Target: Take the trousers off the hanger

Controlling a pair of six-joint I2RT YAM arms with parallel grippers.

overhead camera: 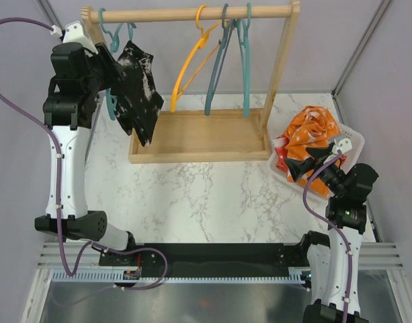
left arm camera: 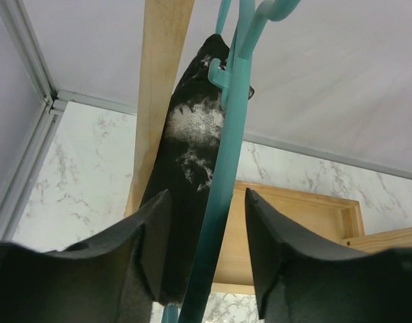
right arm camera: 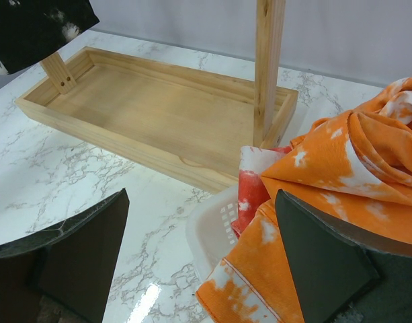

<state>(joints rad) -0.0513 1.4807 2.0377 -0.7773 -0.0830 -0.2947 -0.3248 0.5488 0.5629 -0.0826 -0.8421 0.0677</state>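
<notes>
The black trousers (overhead camera: pixel 140 87) with white flecks hang on a teal hanger (overhead camera: pixel 111 101) at the left end of the wooden rack's rail (overhead camera: pixel 192 13). My left gripper (overhead camera: pixel 106 67) is open, its jaws on either side of that hanger (left arm camera: pixel 222 168) and the black cloth (left arm camera: pixel 185 155). The orange trousers (overhead camera: pixel 313 131) and the red trousers (overhead camera: pixel 283 161) lie in the white basket (overhead camera: pixel 353 145) at the right. My right gripper (overhead camera: pixel 301 168) is open and empty at the basket's near-left corner, beside the orange cloth (right arm camera: pixel 340 202). The beige trousers are not in view.
An empty orange hanger (overhead camera: pixel 192 60) and two empty grey-teal hangers (overhead camera: pixel 229 60) hang on the rail. The rack's wooden tray base (overhead camera: pixel 206 138) lies under them, with its right post (right arm camera: pixel 269 67) near the basket (right arm camera: pixel 216 229).
</notes>
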